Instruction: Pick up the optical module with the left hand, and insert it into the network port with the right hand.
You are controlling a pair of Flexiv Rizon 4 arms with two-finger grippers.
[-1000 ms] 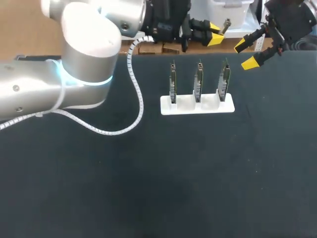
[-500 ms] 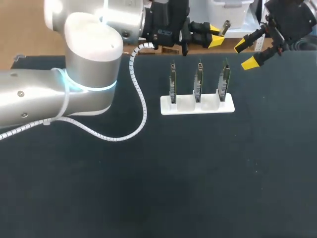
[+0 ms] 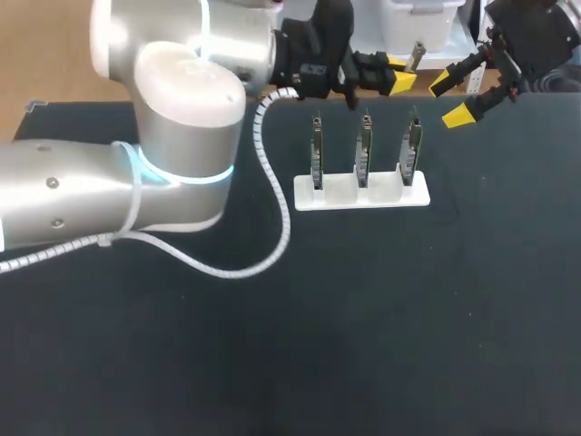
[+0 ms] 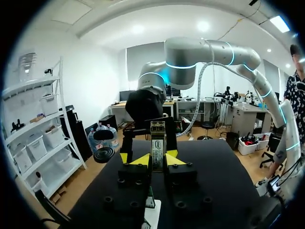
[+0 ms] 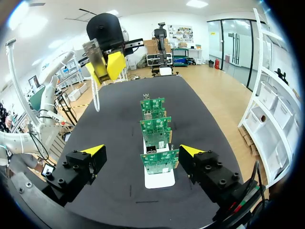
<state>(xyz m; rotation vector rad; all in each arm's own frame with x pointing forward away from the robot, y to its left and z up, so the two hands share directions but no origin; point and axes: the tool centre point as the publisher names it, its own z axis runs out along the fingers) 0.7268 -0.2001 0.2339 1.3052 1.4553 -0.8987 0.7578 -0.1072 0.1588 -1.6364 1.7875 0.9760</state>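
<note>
My left gripper (image 3: 400,78) hangs above the table's far edge, shut on the optical module (image 3: 416,50), a thin metal bar sticking out past its yellow tips. In the left wrist view the module (image 4: 157,145) stands upright between the fingers of the left gripper (image 4: 156,160). My right gripper (image 3: 451,98) hovers wide open just right of it, holding nothing. Three green network boards (image 3: 363,150) stand in a white holder (image 3: 361,193) below both grippers. From the right wrist, the boards (image 5: 155,130) lie ahead of the open right gripper (image 5: 142,150), and the left gripper (image 5: 106,64) is above and to the left of them.
The black table (image 3: 363,318) stretches wide in front of the holder. My left arm's big silver elbow (image 3: 182,118) and its white coiled cable (image 3: 272,218) hang over the table's left half.
My left arm has swung to the right, carrying the module a little closer to the right gripper. The right arm and the boards have stayed put.
</note>
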